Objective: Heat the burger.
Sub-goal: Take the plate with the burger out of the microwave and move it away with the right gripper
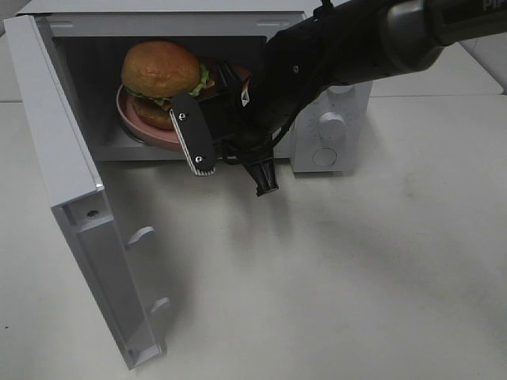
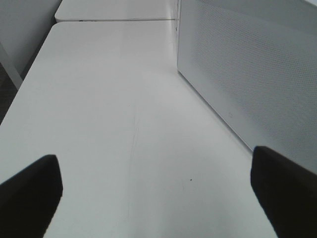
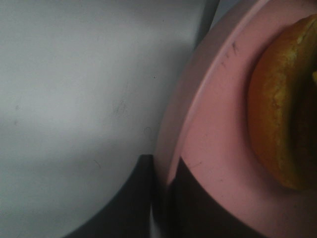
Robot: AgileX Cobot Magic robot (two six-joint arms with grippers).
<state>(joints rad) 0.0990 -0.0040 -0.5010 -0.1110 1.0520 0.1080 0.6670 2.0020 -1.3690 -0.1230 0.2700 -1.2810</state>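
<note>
The microwave (image 1: 198, 87) stands with its door (image 1: 87, 237) swung fully open, the cavity exposed. Inside sits the burger (image 1: 162, 73) on a pink plate (image 1: 139, 119) — bun dome up, green lettuce showing at the side facing the right gripper (image 1: 207, 131), which reaches into the cavity mouth at the plate's near edge. The right wrist view puts the plate rim (image 3: 171, 148) directly between the two dark fingers (image 3: 131, 198): one finger lies outside the rim, over the white table, the other over the plate's upper face, and the rim runs through the narrow gap between them. The fingers are drawn together on that rim, clamping the plate. The burger's lower bun (image 3: 275, 109) lies just beyond the fingertips, further in on the plate, not touching them. In the high view one pale finger pad (image 1: 194, 138) hangs in front of the plate, just below and beside the burger. The left gripper (image 2: 158, 198) is elsewhere, well above the white table (image 2: 109, 124), its fingers (image 2: 29, 191) spread wide apart and holding nothing — a perforated white panel (image 2: 247, 74) stands close beside one fingertip, bare table ahead of both. The microwave's two knobs (image 1: 331, 125) sit behind the right arm, partly hidden.
</note>
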